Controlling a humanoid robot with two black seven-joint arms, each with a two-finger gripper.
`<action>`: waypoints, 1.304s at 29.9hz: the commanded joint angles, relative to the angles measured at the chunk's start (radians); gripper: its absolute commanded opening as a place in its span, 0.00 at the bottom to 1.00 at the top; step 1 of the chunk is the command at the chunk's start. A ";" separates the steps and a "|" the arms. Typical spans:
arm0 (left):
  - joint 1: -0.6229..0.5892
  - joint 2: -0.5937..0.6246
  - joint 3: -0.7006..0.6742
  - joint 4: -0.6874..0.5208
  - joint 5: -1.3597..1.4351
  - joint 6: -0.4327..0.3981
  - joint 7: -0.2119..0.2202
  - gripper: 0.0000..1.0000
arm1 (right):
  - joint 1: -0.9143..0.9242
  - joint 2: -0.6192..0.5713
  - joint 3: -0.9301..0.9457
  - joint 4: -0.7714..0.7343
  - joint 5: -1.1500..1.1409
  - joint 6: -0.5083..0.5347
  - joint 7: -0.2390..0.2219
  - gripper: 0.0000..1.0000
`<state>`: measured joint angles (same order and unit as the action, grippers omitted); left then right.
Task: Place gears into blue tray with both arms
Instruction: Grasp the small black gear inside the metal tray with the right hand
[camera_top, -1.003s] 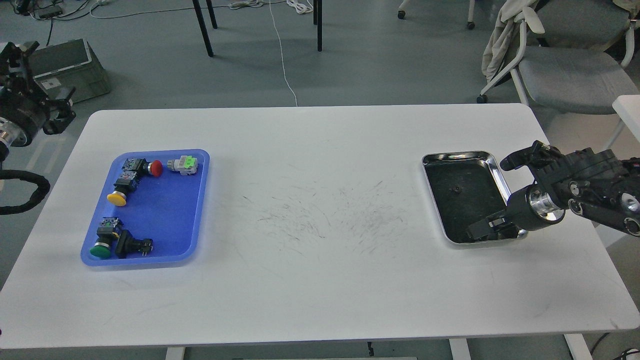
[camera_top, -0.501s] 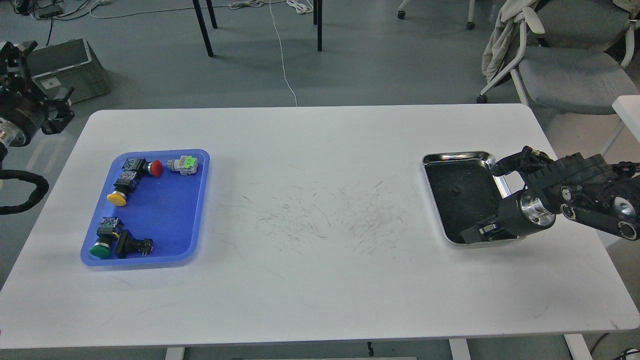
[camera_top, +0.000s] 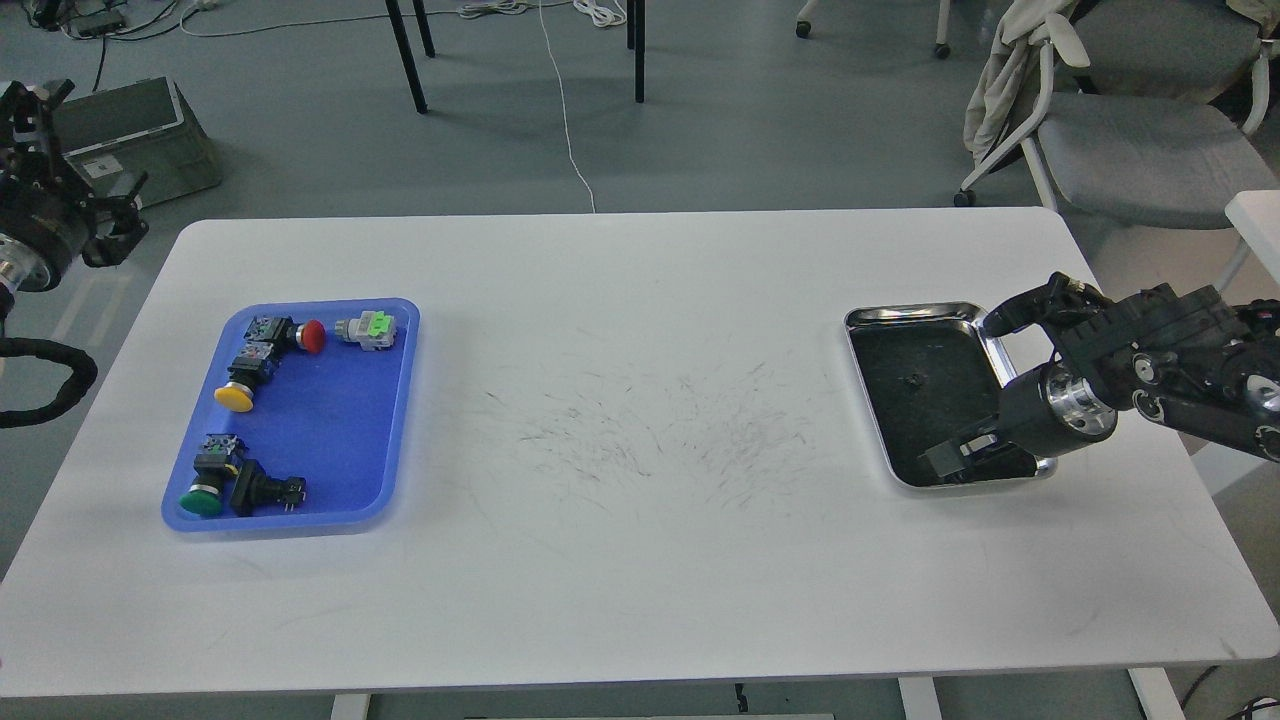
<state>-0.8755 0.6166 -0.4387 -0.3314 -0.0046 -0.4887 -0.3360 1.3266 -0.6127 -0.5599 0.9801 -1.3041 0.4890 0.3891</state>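
Observation:
The blue tray (camera_top: 330, 440) lies on the table's left side with several coloured push-button switches in it. One tiny black gear (camera_top: 912, 379) rests in the middle of the shiny steel tray (camera_top: 905, 314) on the right. My right gripper (camera_top: 955, 458) is low inside that steel tray at its near edge, below and right of the gear. It is dark against the dark tray floor, so its fingers cannot be told apart. My left gripper (camera_top: 70, 190) hangs off the table beyond its far left corner, dark and partly cut by the view's edge.
The white table (camera_top: 640, 560) has faint scuff marks in its middle. A grey crate (camera_top: 130, 135) stands on the floor at the back left, and an office chair (camera_top: 1140, 140) at the back right. Black table legs and cables lie behind.
My right wrist has shifted and turned slightly while the gripper stays low at the steel tray's near edge. The gear in the tray has not moved. The left arm has barely moved.

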 joint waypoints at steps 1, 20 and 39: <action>0.000 -0.005 0.000 0.000 0.000 0.000 0.002 0.99 | 0.011 -0.013 0.000 -0.006 -0.003 0.000 0.013 0.60; 0.003 -0.008 0.000 0.006 0.002 0.000 0.000 0.99 | -0.044 -0.012 0.000 -0.024 -0.018 0.000 0.016 0.52; 0.004 -0.009 0.000 0.008 0.002 0.000 0.000 0.99 | -0.047 -0.012 -0.001 -0.026 -0.035 0.000 0.022 0.43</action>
<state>-0.8699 0.6077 -0.4387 -0.3236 -0.0045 -0.4887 -0.3360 1.2749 -0.6243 -0.5600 0.9536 -1.3389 0.4885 0.4094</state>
